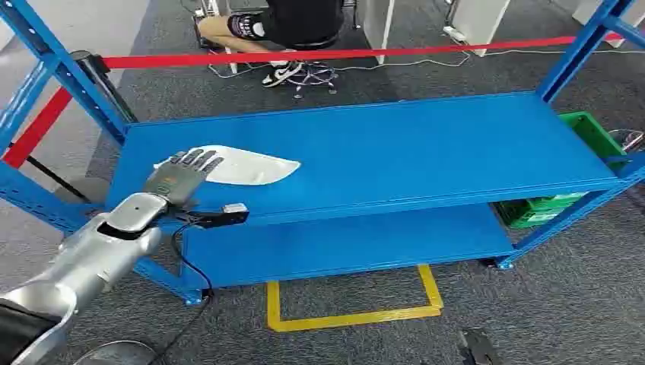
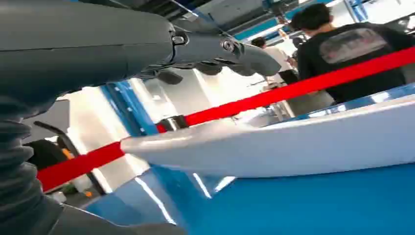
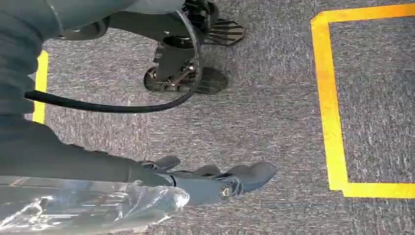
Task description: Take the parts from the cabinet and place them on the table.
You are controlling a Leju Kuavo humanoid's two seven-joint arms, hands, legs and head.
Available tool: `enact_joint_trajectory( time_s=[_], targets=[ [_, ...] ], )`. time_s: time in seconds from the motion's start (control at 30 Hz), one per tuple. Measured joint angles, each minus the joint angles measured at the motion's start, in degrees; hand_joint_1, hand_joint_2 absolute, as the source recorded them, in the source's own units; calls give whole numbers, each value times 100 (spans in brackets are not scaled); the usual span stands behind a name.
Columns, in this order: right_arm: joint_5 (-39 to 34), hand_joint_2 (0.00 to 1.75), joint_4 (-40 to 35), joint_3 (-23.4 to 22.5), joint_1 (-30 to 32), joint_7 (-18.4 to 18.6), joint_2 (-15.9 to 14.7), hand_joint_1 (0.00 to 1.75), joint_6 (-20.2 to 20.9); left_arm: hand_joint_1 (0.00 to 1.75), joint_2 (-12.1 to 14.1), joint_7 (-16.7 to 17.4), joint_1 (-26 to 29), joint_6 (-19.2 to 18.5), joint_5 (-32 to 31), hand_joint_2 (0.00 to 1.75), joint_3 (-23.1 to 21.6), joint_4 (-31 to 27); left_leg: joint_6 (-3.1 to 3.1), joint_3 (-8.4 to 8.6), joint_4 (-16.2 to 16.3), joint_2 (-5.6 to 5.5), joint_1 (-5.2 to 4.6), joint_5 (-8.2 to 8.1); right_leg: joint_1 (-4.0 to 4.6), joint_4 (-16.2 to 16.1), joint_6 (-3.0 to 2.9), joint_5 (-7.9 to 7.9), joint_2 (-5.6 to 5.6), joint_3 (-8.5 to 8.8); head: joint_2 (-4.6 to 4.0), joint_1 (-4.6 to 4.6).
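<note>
The blue cabinet [image 1: 426, 144] carries the white part [image 1: 251, 167] on its upper shelf, long axis running along the shelf. The left hand [image 1: 182, 173] (fingers spread, gripping nothing) lies over the part's near left end. The right hand [image 3: 215, 180] hangs floorward, open and empty.

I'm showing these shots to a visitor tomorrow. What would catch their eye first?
The big blue rack across the middle, with one white part lying near the left end of its upper shelf. The robot's left hand reaches over that part's near end, fingers spread. Behind the rack runs a red barrier tape, and yellow floor tape marks the carpet in front.
</note>
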Motion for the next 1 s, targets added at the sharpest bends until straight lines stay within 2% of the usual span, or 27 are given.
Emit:
enact_joint_trajectory(
  time_s=[0.1, 0.23, 0.7, 0.73, 0.77, 0.8, 0.83, 0.87, 0.93, 1.0],
  targets=[
    [2, 175, 0, 50, -9, 9, 0, 0, 0, 0, -7, 33, -65, 177, -147, 175, 129, 275, 0, 0, 0, 0, 0, 0, 0, 0, 0, 0, 0, 0, 0, 0],
    [2, 175, 0, 87, -11, 17, 0, 0, -2, 0, -7, 44, -108, 223, -201, 175, 231, 493, 0, -1, 0, 0, 0, 0, 0, 0, 0, -1, -2, 0, 0, 2],
    [24, 175, 0, 131, -6, 26, 0, 0, 7, 0, 28, 116, -177, 240, -107, 175, 579, 808, 1, 1, 0, -1, 0, 1, 0, 0, 0, 0, -1, 3, 0, 0],
    [31, 175, 0, 135, -6, 26, 0, 0, 11, 16, 35, 107, -183, 240, -107, 175, 608, 826, 1, 1, 0, -1, 0, 1, 0, 0, 0, 0, -2, 4, 0, 0],
    [37, 175, 2, 140, -7, 26, 0, 0, 15, 16, 35, 96, -188, 247, -107, 175, 625, 848, 1, 1, 0, -1, 0, 1, 0, 0, 0, 0, -2, 4, 0, 0],
    [37, 175, 2, 146, -8, 26, 0, 0, 18, 26, 35, 92, -189, 258, -118, 175, 645, 861, 1, 1, 0, -1, 0, 1, 0, 0, 0, 0, -2, 5, 0, 0],
    [39, 175, 2, 155, -7, 26, 0, 0, 17, 148, 35, 90, -189, 258, -151, 175, 660, 872, 1, 1, 0, -1, 0, 1, 0, 0, 0, 0, -2, 4, 0, 0],
    [39, 175, 2, 162, -7, 26, 0, 0, 17, 162, 35, 90, -189, 258, -164, 175, 673, 885, 2, 1, 0, -1, 0, 1, 0, 0, 0, 0, -2, 4, 0, 2],
    [39, 175, 2, 168, -7, 26, 0, 0, 18, 175, 33, 70, -181, 258, -179, 175, 712, 922, 2, 1, 0, -1, 0, 1, 0, 0, 0, 0, -2, 3, 0, 0],
    [42, 175, 2, 168, -7, 26, 0, 0, 20, 175, 35, 66, -169, 258, -201, 175, 719, 953, 3, 0, 0, 0, 0, 2, 0, 0, 0, 0, -2, 3, 0, 0]
  ],
)
